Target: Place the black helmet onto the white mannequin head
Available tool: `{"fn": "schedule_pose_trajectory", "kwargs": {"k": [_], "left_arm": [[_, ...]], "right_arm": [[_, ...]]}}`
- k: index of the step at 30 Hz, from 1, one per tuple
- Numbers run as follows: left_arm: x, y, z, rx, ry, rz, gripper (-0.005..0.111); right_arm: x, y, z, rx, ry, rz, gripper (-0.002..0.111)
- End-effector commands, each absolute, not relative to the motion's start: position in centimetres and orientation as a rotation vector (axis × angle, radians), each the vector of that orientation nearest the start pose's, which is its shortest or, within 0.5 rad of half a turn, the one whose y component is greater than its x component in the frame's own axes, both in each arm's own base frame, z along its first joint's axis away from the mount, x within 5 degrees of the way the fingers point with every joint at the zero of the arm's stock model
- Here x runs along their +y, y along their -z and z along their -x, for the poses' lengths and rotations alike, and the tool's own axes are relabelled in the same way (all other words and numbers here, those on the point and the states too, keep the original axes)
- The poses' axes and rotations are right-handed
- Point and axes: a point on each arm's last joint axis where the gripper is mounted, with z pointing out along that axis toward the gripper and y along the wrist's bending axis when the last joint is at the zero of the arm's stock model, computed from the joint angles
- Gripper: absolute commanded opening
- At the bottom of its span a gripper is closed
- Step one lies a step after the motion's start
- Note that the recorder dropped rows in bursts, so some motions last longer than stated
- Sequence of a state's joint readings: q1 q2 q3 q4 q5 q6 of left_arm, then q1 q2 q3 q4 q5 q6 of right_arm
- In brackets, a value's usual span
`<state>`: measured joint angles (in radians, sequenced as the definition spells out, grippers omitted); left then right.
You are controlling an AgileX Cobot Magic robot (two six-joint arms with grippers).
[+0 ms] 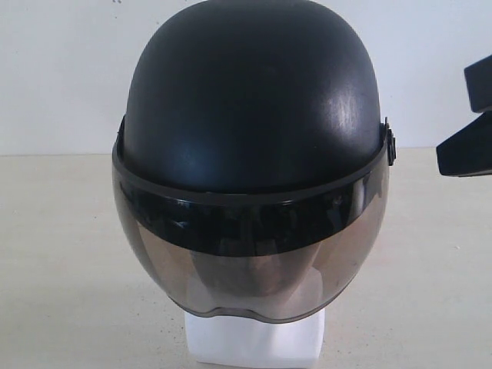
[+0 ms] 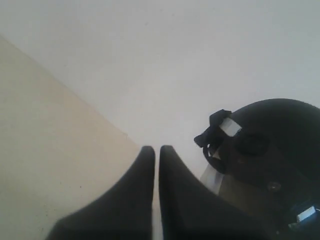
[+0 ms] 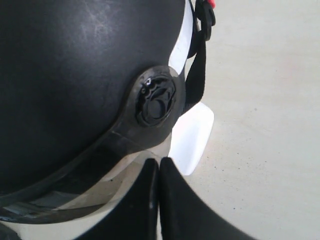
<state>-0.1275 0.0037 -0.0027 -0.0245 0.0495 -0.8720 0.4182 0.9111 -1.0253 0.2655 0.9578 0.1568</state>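
At the middle of the surface (image 1: 61,269) the head (image 1: 254,347) stands upright, and the helmet (image 1: 254,100) sits on top of it. The helmet covers the head almost fully; only the white neck base shows under it. The visor (image 1: 254,261) is down in front of the face, and through its dark tint a pale shape is faintly seen.

The right tool (image 3: 159,161) has its two fingers (image 3: 137,200) pressed nearly together, with only a thin slit between them, and it holds nothing. It is just beside the helmet's side, near the round visor pivot (image 3: 156,100) and the black strap (image 3: 197,75); I cannot tell if it touches the shell.

The left tool (image 2: 156,150) is also narrow, fingers almost meeting, with nothing between them. It is apart from the helmet, over the surface.
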Motion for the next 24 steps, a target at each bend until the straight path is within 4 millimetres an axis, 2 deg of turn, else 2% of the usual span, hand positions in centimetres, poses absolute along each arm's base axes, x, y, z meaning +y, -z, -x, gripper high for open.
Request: {"fn": "schedule_pose_trajectory", "kwargs": {"k": [1, 6, 9, 13, 24], "left_arm": [[-0.7, -20.4, -5.6, 1.531, 0.757, 0.584, 0.004], [-0.5, -20.0, -5.6, 1.624, 0.433, 0.295, 0.004], [-0.3, -19.4, -5.6, 1.694, 0.307, 0.208, 0.004], [-0.1, -18.4, -5.4, 1.797, 0.256, 0.221, 0.004], [-0.1, -18.4, -5.4, 1.805, 0.163, 0.106, 0.004]], "right_arm": [[8.4, -38.1, -14.2, 2.347, -0.603, 0.25, 0.0], [8.4, -38.1, -14.2, 2.346, -0.603, 0.249, 0.0], [8.4, -38.1, -14.2, 2.346, -0.603, 0.249, 0.0], [8.4, -38.1, -14.2, 2.346, -0.603, 0.249, 0.0], [8.4, -38.1, -14.2, 2.345, -0.603, 0.249, 0.0]]}}
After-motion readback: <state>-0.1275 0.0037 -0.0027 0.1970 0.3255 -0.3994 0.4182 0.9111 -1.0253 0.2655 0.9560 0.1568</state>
